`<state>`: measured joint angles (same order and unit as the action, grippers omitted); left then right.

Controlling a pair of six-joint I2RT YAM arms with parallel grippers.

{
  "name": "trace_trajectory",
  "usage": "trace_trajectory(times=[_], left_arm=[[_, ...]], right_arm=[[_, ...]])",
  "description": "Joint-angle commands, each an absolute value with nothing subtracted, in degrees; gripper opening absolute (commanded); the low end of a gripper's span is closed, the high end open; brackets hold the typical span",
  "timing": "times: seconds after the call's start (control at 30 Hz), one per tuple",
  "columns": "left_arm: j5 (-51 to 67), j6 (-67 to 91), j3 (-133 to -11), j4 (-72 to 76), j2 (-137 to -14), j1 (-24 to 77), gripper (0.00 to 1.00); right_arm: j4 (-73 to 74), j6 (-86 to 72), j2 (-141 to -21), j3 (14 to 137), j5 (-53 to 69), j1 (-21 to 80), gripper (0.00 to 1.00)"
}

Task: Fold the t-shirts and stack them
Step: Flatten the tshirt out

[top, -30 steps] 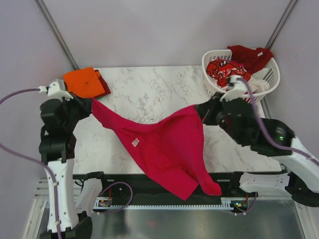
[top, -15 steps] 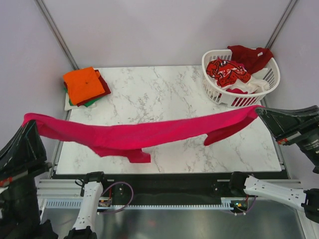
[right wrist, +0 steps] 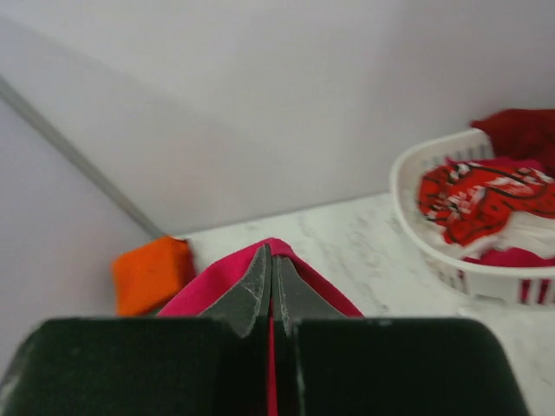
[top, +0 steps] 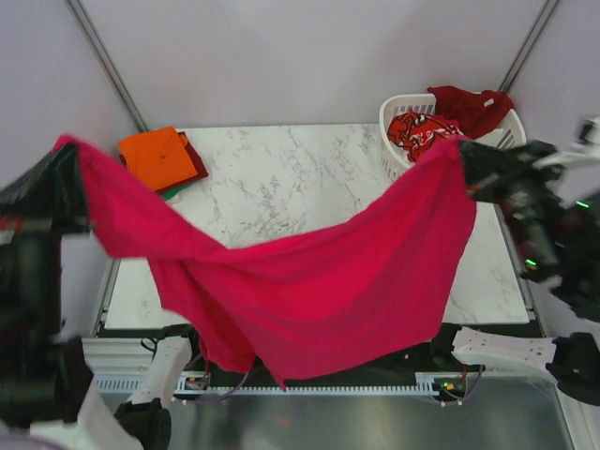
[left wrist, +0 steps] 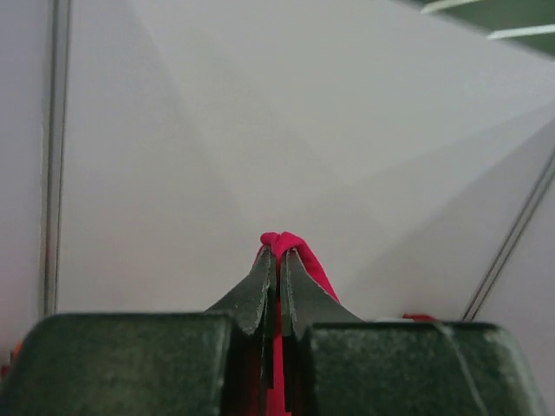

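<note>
The magenta t-shirt [top: 328, 281] hangs spread above the marble table's [top: 281, 178] near edge. It looks light and limp, sagging mid-span, so it is probably best held at the corners. The left gripper [left wrist: 278, 253] and right gripper [right wrist: 271, 253] each clamp tight on one top corner.

readable text: none in any of the three views
magenta t-shirt [top: 319, 291]: plain cloth, no lettering or label legible
red-patterned t-shirt [top: 424, 133]: white and dark marks, too small to read as letters
basket [top: 386, 117]: white plastic, no marking legible
</note>
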<state>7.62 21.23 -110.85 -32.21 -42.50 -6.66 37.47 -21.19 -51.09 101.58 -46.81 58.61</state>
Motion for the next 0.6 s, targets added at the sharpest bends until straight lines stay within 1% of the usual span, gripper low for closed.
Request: trace_trajectory(times=[0.0,0.03,0.07,0.1,0.13,0.17,0.2,0.23,0.27,0.3,0.33,0.37,0.4,0.43,0.47,0.5,0.57], left_arm=[[7.30,23.29,-101.55,-38.76,-62.52,-6.68,0.02],[6.69,23.81,-100.30,-38.67,-65.62,-6.68,0.02],[6.42,23.73,-99.76,-38.76,-69.05,-6.59,0.02],[5.02,23.64,-99.15,-38.32,-76.91,-6.24,0.02],[4.31,23.29,-99.84,-38.32,-81.25,-5.98,0.02],[3.87,22.77,-101.24,-38.41,-87.04,-5.45,0.02],[0.21,20.41,-107.08,-38.67,-99.02,-2.93,0.02],[-1.48,19.69,-113.93,-47.29,-108.10,-2.03,0.07],[-1.49,19.08,-123.65,-54.86,-116.72,-1.15,0.19],[-1.93,18.55,-150.37,-63.28,-125.42,1.47,0.26],[-2.11,18.20,-163.26,-75.55,-139.17,2.63,0.40],[-3.07,19.15,-164.95,-74.89,-138.17,3.51,0.52],[-5.08,17.68,-153.40,-71.23,-134.86,6.65,0.63],[-7.53,16.62,-145.80,-67.10,-126.91,8.33,0.99],[-10.34,15.74,-138.50,-57.49,-122.13,9.57,1.00],[-10.37,15.47,-127.81,-54.35,-118.60,10.71,1.00],[-9.58,15.99,-123.24,-52.04,-112.45,10.72,1.00]], right_arm=[[41.05,-15.65,-66.84,100.46,-62.95,55.74,0.00],[39.30,-15.38,-68.97,100.11,-56.84,51.55,0.00],[39.03,-17.82,-71.17,99.85,-50.08,40.19,0.00],[37.98,-19.23,-75.98,98.36,-39.40,35.21,0.00],[37.36,-20.81,-79.16,97.83,-36.16,31.15,0.00],[37.18,-22.83,-83.10,97.91,-33.77,24.24,0.00],[37.61,-23.90,-92.72,101.04,-30.36,21.21,0.00],[41.45,-24.52,-98.55,104.82,-24.67,18.66,0.00],[45.57,-25.83,-104.62,110.16,-23.57,15.67,0.13],[50.05,-26.36,-114.60,121.26,-23.99,15.12,0.30],[56.71,-26.72,-117.83,125.64,-26.60,15.12,0.67],[57.91,-26.72,-119.69,128.47,-26.89,15.38,0.80],[57.57,-26.72,-119.10,128.50,-26.89,15.73,0.88],[54.61,-26.63,-117.70,127.02,-27.33,16.17,0.98],[52.58,-26.11,-116.03,125.17,-27.42,17.22,0.98],[51.08,-25.41,-113.23,122.63,-27.25,17.57,0.98],[49.75,-24.88,-111.19,121.56,-27.07,18.89,0.98]])
